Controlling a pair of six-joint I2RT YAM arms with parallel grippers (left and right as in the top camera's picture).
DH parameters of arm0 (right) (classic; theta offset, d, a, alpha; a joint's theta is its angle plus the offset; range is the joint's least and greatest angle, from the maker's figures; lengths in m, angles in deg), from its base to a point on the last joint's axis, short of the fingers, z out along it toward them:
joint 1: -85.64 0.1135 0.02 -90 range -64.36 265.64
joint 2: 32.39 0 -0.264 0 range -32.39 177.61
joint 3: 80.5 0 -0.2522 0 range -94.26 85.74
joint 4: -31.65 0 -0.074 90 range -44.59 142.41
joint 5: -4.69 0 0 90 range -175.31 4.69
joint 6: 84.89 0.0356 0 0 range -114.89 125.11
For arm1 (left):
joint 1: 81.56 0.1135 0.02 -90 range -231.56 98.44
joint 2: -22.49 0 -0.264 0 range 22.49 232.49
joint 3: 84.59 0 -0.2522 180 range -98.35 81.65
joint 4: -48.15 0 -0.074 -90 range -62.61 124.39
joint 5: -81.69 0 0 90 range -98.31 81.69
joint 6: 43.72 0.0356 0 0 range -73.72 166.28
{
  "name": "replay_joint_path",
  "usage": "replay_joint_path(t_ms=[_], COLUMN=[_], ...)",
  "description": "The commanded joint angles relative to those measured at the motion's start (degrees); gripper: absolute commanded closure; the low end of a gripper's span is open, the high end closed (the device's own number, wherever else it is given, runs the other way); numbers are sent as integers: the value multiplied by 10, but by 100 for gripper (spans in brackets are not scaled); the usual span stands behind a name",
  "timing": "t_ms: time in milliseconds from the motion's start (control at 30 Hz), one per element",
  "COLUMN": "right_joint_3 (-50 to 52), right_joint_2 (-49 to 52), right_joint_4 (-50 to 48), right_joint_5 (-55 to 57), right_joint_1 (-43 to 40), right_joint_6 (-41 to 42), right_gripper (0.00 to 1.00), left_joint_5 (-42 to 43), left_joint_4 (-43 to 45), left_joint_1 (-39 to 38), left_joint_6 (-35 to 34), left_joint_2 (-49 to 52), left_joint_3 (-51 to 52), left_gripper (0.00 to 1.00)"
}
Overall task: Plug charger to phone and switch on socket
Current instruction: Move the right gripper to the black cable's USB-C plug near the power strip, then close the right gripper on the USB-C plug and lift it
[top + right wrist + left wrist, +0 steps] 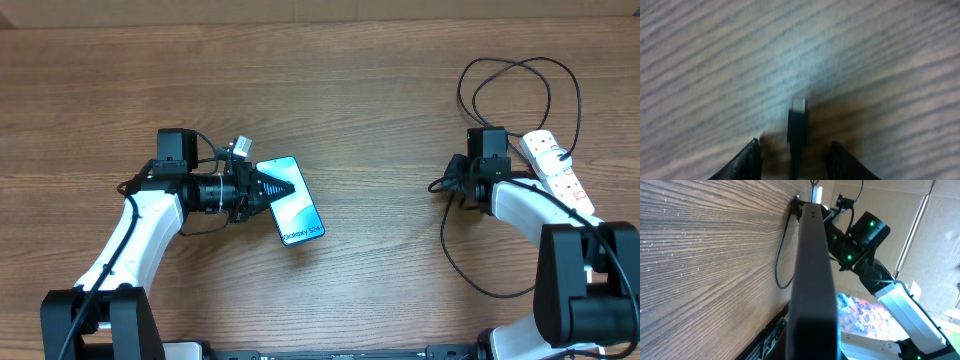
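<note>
Around the charger (797, 122) tip our right end effector (796, 145) sits unclenched, left end effector (288, 186) clamps the phone (303, 218); we'd pinch next.

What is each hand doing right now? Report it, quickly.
Left hand: closed, holding the phone by its edge.
Right hand: open, straddling the charger tip, not gripping it.
</note>
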Motion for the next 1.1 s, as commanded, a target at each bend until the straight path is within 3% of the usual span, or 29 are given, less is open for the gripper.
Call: replay_joint_path(t_ms=[0,233,667,800,933,1067], right_joint_3=[-2,-2,-3,-3,-2,-2], right_joint_2=[37,45,45,45,45,45], right_joint_4=[-2,0,120,133,133,138], right_joint_5=[0,-88,-157,-139,-62,-59], right_joint_1=[-2,0,68,110,133,136], right_joint_6=[-10,-38,-39,-38,5,6], right_gripper=[63,96,96,85,81,80], left_joint_5=[18,18,16,12,9,9], left_joint_4=[0,0,1,1,0,0], left_joint_1=[1,1,1,1,1,1], left_joint_6=[10,10,10,10,10,10], left_joint_2=[-1,-1,-1,-1,-1,-1], left_joint_3=[-5,-5,-5,-5,-5,-5], left_gripper=[96,96,96,96,96,96])
